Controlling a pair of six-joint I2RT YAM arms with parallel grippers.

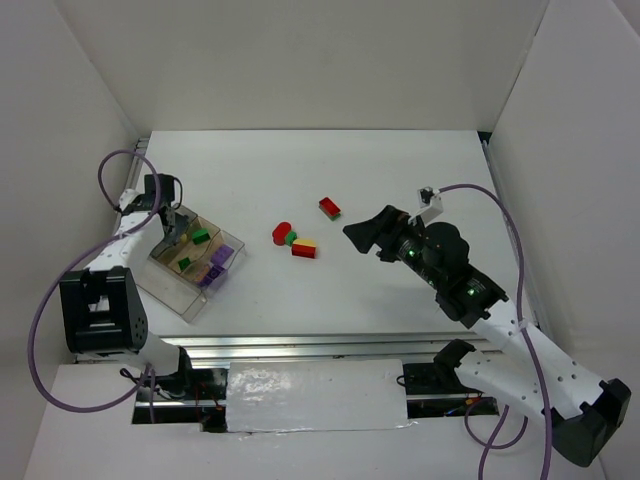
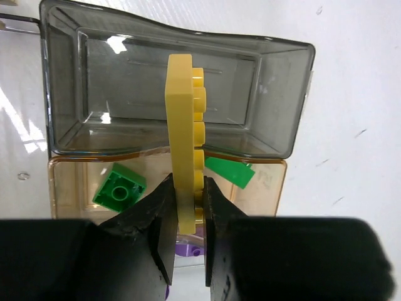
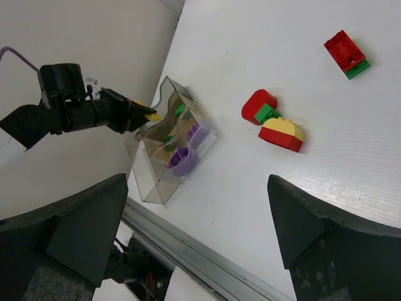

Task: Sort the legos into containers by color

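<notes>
My left gripper (image 2: 187, 207) is shut on a long yellow lego plate (image 2: 183, 135) and holds it on edge over the clear tray (image 1: 190, 300), above its empty grey-tinted compartment (image 2: 94, 75). The brownish compartment holds two green legos (image 2: 119, 188); purple legos (image 3: 182, 162) lie in another. On the table sit a red rounded lego (image 1: 281, 232), a small green one (image 1: 291, 238), a red-and-yellow piece (image 1: 304, 247) and a red-and-green piece (image 1: 329, 207). My right gripper (image 1: 362, 234) is open and empty, hovering right of these loose legos.
White walls close in the table on the left, back and right. A metal rail (image 1: 300, 347) runs along the near edge. The left arm's purple cable (image 1: 110, 170) loops near the tray.
</notes>
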